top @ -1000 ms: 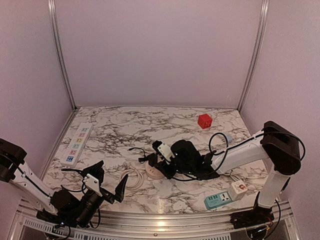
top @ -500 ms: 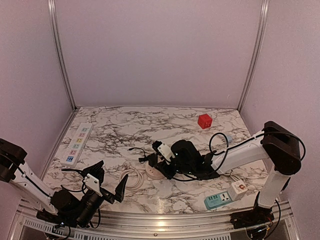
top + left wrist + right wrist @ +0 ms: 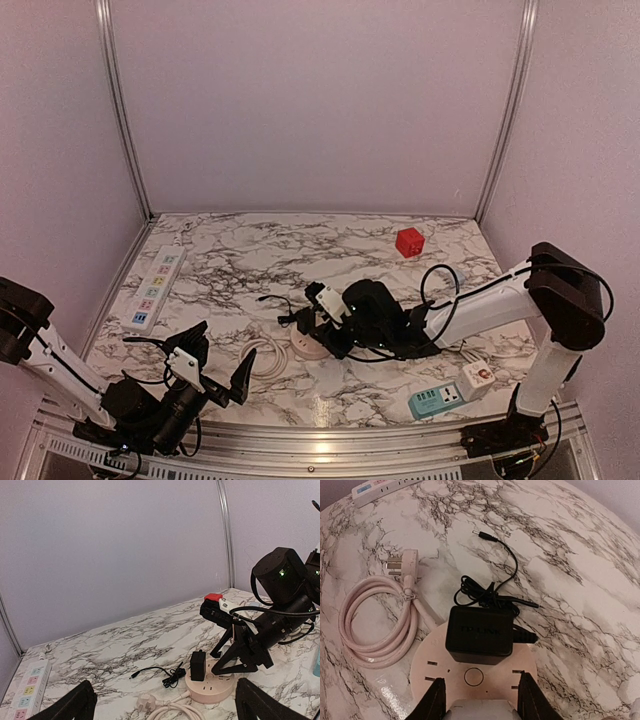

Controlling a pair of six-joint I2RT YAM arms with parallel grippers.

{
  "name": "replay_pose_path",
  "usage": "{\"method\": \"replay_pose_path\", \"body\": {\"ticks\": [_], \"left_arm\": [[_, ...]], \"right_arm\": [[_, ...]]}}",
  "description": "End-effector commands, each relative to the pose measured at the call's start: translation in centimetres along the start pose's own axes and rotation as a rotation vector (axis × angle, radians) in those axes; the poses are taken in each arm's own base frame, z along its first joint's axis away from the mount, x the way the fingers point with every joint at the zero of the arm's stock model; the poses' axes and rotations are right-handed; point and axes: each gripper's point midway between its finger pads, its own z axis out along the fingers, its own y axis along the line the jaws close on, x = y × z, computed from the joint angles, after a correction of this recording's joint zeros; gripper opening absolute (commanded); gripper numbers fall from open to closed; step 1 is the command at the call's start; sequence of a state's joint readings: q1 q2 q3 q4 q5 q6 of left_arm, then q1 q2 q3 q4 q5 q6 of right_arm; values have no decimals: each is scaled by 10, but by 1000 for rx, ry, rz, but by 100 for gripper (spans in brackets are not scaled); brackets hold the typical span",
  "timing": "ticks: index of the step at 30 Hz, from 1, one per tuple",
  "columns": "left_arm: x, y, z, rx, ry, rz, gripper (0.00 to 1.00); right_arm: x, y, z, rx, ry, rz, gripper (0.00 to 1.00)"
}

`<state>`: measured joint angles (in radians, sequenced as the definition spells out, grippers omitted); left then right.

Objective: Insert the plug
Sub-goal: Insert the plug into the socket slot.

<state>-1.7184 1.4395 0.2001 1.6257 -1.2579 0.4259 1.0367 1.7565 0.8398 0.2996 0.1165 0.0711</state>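
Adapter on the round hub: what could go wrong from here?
1. The right gripper, partly closed, hangs close by the adapter; pulling back askew could knock it loose from the hub.
2. The adapter's thin cable lies bunched against the hub and could snag a finger.

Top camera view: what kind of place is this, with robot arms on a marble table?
Probably a robot test booth, not a home. Plain walls on metal posts close in the marble table, two robot arms are bolted at its near edge, and power strips lie about.
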Motion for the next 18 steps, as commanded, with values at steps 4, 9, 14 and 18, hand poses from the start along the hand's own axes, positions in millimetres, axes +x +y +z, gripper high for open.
{"method": "replay_pose_path", "body": {"ticks": [4, 9, 14, 18], "left_arm": [[-18, 10, 2, -36, -39, -148, 99], [-17, 11, 2, -38, -38, -147, 99], [-18, 12, 2, -37, -40, -154, 99], [-18, 12, 2, -37, -40, -155, 99]], "right_arm": [[-14, -9, -8, 60, -18, -13, 0], [-15, 13, -4, -63, -24, -23, 0], [-19, 21, -9, -111, -34, -37, 0], [-21, 26, -12, -143, -32, -45, 0]]}}
